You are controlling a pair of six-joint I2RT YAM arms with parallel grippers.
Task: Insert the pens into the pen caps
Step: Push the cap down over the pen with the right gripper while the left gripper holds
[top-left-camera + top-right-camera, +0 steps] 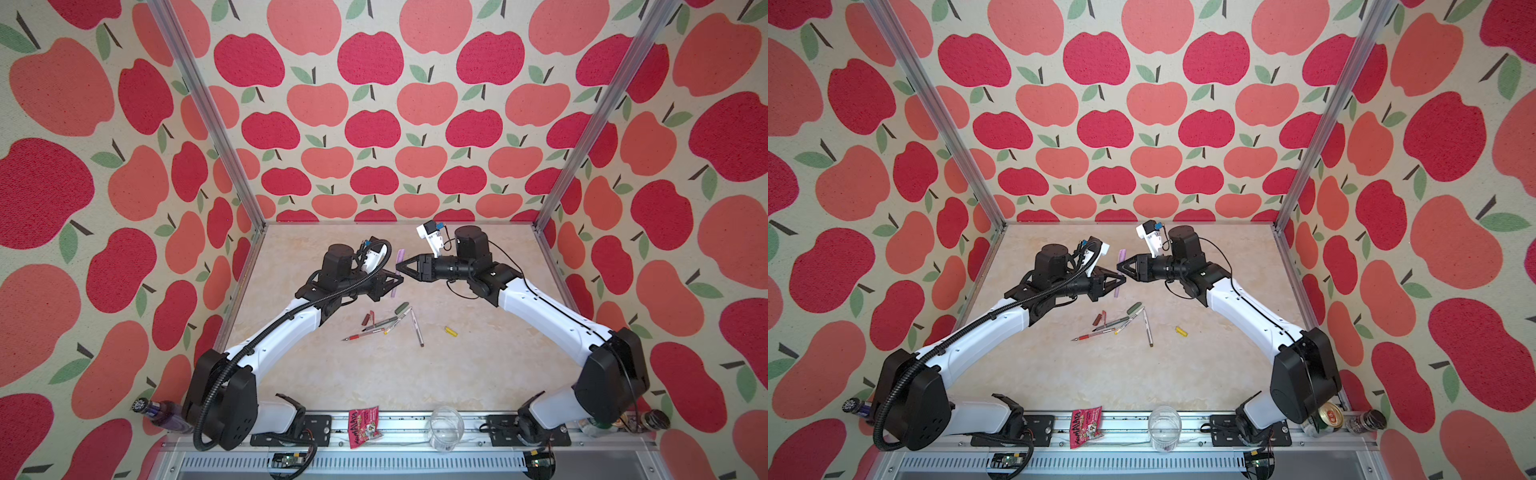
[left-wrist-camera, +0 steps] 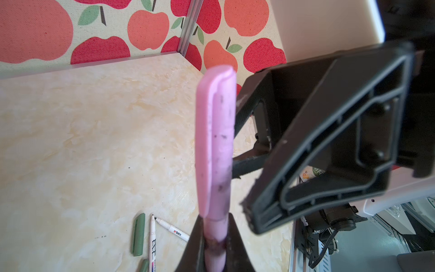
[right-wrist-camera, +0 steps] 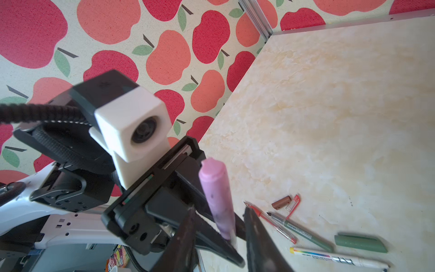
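Left wrist view showed our left gripper (image 2: 215,227) clamping the capped lilac pen (image 2: 216,146); our right gripper (image 3: 219,208) stood parted, empty. We judged withdrawing it straight wisest.

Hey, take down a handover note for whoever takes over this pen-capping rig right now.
Left gripper: shut on the lilac pen, held above the table.
Right gripper: open, jaws apart at the lilac cap.
Done: lilac cap looks seated on its pen.
To do: red pen, green pen, yellow-ended pen and brown-ended pen lie uncapped; green cap, brown cap, red cap beside them, yellow cap apart.
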